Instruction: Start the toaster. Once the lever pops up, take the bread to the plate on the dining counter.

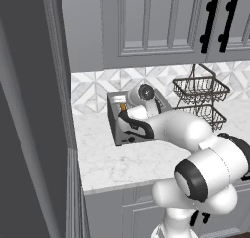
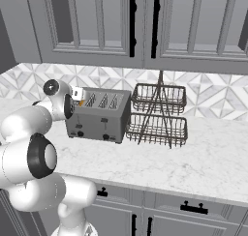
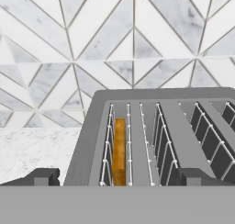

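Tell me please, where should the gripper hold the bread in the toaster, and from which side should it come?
Grip the bread by its top edge, coming straight down from above. It stands upright, edge-on, in the leftmost slot of the toaster, between wire guides, so only that top edge is reachable. The fingers should probably close across its thin faces.

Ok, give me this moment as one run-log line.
gripper: open, above toaster | bread: in end slot | wire basket rack: beside toaster | plate: unsighted
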